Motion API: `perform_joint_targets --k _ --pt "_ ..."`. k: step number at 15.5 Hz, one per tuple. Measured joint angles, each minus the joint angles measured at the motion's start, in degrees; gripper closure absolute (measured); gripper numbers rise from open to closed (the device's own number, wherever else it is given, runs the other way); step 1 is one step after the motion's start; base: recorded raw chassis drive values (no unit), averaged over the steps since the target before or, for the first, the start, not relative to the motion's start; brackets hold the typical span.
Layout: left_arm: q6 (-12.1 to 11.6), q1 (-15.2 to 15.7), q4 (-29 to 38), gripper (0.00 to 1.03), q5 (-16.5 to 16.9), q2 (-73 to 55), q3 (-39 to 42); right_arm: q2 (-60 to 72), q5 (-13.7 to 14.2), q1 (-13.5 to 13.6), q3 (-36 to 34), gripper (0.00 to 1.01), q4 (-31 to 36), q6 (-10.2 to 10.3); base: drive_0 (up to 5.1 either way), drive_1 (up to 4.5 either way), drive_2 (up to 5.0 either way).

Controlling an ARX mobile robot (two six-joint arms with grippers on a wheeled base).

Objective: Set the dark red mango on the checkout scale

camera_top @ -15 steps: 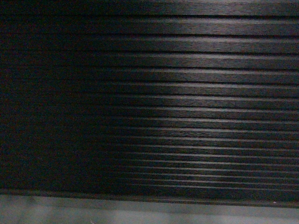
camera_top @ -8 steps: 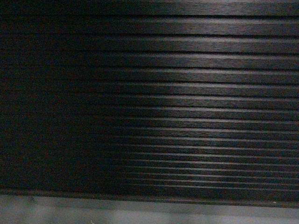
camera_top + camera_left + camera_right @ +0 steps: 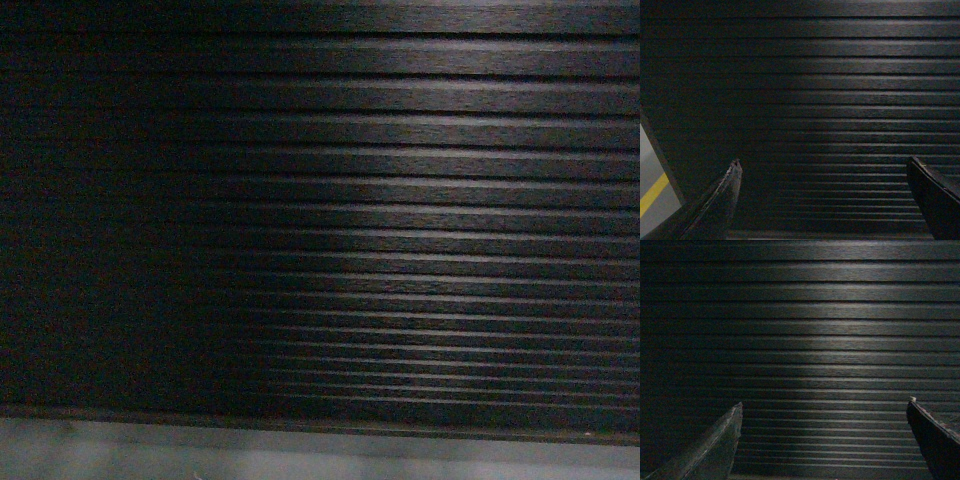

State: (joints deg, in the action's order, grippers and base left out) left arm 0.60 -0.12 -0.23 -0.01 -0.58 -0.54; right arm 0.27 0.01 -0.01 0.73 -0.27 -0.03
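All three views face a dark panel of horizontal ribbed slats [image 3: 400,200], dimly lit, brighter towards the right.

Left: in the left wrist view the left gripper [image 3: 822,187] has its fingers spread wide with nothing between them. A grey floor strip with a yellow line [image 3: 652,195] shows at the far left edge.

Centre: the head view shows a pale grey floor band [image 3: 300,455] along the near bottom edge, below the slats.

Right: the right gripper [image 3: 822,427] likewise stands released, its fingers wide and bare.

Task status: neither the dark red mango nor the checkout scale appears in any view, so where the mango lies cannot be told. The scene fits equally a mango yet to be fetched or one already set on the scale.

Markings: no brand, label or legible writing seen.
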Motion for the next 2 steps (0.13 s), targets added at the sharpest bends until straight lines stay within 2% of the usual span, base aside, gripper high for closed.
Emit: perform_joint_targets --k 2 --pt "0.0 0.0 0.0 0.05 0.0 0.0 0.0 0.0 0.0 0.0 0.0 0.03 0.0 0.0 0.0 0.0 0.0"
